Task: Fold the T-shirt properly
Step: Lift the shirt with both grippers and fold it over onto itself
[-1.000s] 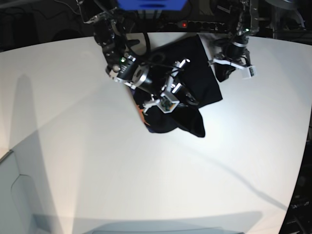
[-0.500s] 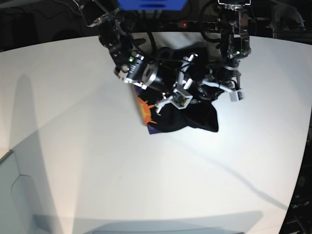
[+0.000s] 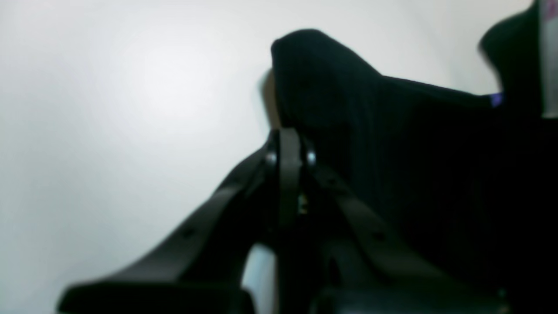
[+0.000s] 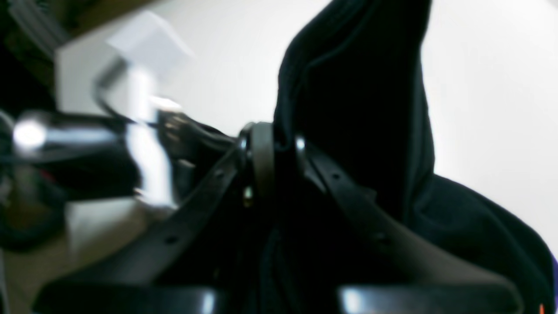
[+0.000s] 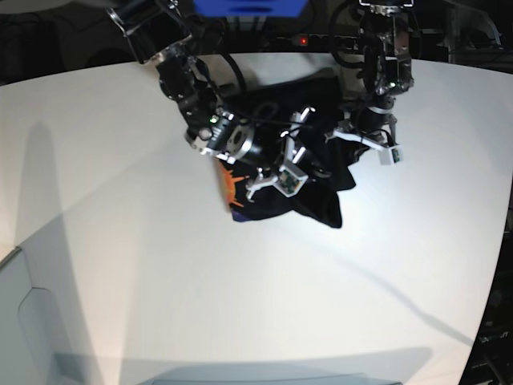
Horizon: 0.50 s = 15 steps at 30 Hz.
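The black T-shirt (image 5: 319, 202) hangs bunched between both arms over the middle of the white table (image 5: 160, 265), and a strip of its orange print (image 5: 231, 181) shows at the left edge. My right gripper (image 5: 309, 170) is sunk in the middle of the bunch. In the right wrist view it (image 4: 271, 141) is shut on a fold of the T-shirt (image 4: 357, 87) that rises from its tips. My left gripper (image 5: 346, 154) holds the bunch's right side. In the left wrist view it (image 3: 288, 133) is shut, with the T-shirt (image 3: 318, 74) peaking just above its tips.
A blue box (image 5: 248, 6) and dark cabling sit beyond the table's back edge. A grey bin (image 5: 24, 321) stands at the lower left. The right arm's links (image 5: 180, 72) reach in from the back left. The left arm (image 5: 385, 56) comes down from the back right.
The left arm shifted a little at the shirt's right side. The cloth has gone from a flatter spread to a tighter bunch and shifted slightly left and forward.
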Each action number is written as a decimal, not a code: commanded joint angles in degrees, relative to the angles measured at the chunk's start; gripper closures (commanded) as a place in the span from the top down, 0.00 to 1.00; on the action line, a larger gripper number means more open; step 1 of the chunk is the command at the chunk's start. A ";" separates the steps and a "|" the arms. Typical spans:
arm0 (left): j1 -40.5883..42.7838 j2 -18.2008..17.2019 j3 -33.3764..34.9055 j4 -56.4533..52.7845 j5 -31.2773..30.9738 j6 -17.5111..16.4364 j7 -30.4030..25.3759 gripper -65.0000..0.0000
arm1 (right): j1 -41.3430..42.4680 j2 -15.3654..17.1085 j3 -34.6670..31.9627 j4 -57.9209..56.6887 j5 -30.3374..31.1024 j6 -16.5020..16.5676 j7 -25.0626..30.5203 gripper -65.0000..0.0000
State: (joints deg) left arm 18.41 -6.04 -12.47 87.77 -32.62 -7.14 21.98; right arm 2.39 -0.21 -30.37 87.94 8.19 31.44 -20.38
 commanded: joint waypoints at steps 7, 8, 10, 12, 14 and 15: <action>0.44 -2.00 -0.15 2.21 -0.04 -0.03 0.31 0.00 | 0.90 1.92 -0.18 0.72 1.09 -0.63 1.61 0.00; 0.44 -2.09 -0.15 2.39 -0.04 -0.03 0.31 0.00 | 0.73 1.92 -0.18 0.72 1.09 -0.63 1.61 0.00; 0.35 -2.09 -0.15 2.91 -0.04 -0.03 0.31 0.00 | 0.55 1.57 -0.27 0.63 1.09 -0.54 1.61 0.00; 0.35 -2.09 -0.15 3.00 -0.04 -0.03 0.31 0.00 | 0.55 1.39 -1.23 0.63 1.09 -0.54 1.61 0.00; 0.18 -2.09 -0.15 2.91 -0.04 -0.03 0.31 0.00 | 0.73 1.39 -3.61 0.72 1.09 -0.54 1.52 0.00; 0.18 -2.09 -0.15 2.91 -0.04 -0.03 0.31 0.00 | 0.82 1.39 -4.75 0.72 1.09 -0.54 1.52 0.00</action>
State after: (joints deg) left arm 18.98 -7.77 -12.53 89.54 -32.38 -7.05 23.38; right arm 2.33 1.89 -35.20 87.66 8.12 31.44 -20.45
